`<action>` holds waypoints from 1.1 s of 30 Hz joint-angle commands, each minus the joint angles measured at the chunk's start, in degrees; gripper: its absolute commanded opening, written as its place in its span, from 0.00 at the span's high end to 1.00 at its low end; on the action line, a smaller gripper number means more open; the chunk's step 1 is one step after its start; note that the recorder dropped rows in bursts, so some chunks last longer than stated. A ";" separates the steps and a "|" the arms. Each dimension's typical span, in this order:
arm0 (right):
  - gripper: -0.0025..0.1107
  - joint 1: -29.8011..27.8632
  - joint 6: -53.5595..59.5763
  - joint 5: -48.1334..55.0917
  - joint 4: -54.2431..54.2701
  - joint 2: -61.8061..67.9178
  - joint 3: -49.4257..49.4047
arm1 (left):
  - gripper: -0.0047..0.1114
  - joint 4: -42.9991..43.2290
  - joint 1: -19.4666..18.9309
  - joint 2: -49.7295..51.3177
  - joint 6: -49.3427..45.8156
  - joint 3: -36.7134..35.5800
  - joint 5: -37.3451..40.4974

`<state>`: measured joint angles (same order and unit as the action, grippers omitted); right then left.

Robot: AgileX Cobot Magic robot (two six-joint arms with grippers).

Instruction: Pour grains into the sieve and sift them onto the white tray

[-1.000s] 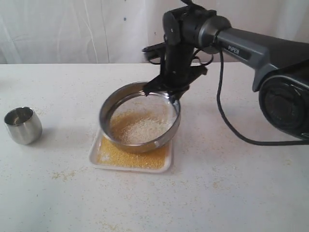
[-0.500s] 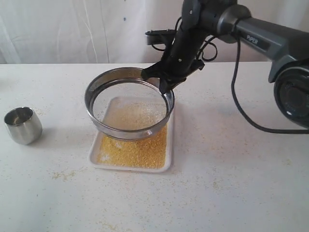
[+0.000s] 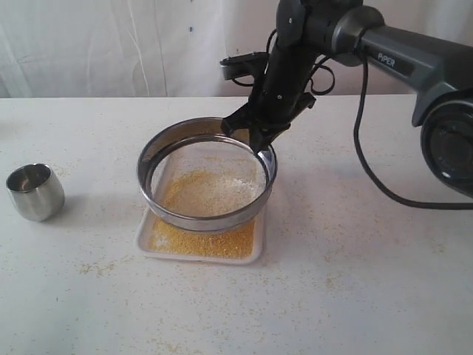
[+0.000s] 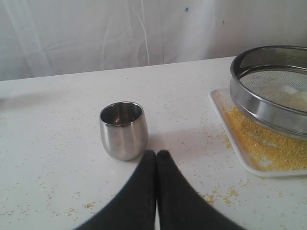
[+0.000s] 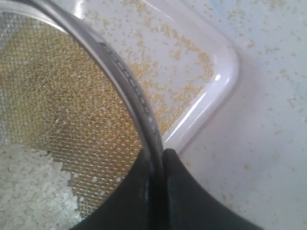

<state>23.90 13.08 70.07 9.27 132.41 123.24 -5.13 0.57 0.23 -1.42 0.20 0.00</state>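
Exterior view: the right arm comes in from the right and bends down over the middle of the table, with a white curtain behind.
right gripper: clamped on the far rim of the sieve. The right wrist view shows one finger inside the ring and one outside, with the steel edge pinched between them.
left gripper: fingers pressed flat together with nothing between them, tips well above the table and nearly level, the steel cup some way ahead.
sieve: held over the white tray and seemingly clear of it.
grains: a yellow layer is spread across the tray floor, and a paler, whitish patch lies on the mesh above it.
white tray: flat on the table under the sieve, with its near, left and right edges showing.
steel cup: upright, well off to the left of the tray, standing alone.
black cable: drops from the arm and trails across the table to the right of the tray, well apart from it.
in the way: the sieve hides most of the tray from the exterior camera. In the right wrist view, mesh and rim fill half the picture, and one rounded tray corner peeks out beyond.
spill: loose yellow specks dot the table around the tray and cup.
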 commanded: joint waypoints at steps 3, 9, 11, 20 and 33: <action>0.98 -1.09 -4.45 -0.10 -0.84 -1.96 -1.70 | 0.96 -0.32 0.21 -0.23 -0.14 -0.20 -0.36; 0.98 -0.33 -0.10 -0.10 6.91 -2.61 -5.43 | 0.96 -0.32 0.21 -0.23 -0.14 -0.20 -0.36; 0.98 -0.33 -0.64 -0.10 5.59 -2.61 -6.31 | 0.96 -0.32 0.21 -0.23 -0.14 -0.20 -0.36; 0.98 -3.92 -5.21 -0.10 0.88 -3.56 -7.80 | 0.96 -0.32 0.21 -0.23 -0.14 -0.20 -0.36; 0.98 -4.03 8.75 -0.10 19.69 -4.85 -8.50 | 0.96 -0.32 0.21 -0.23 -0.14 -0.20 -0.36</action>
<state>19.65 6.59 65.00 9.70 128.71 114.48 -5.13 0.57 0.23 -1.55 0.20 0.00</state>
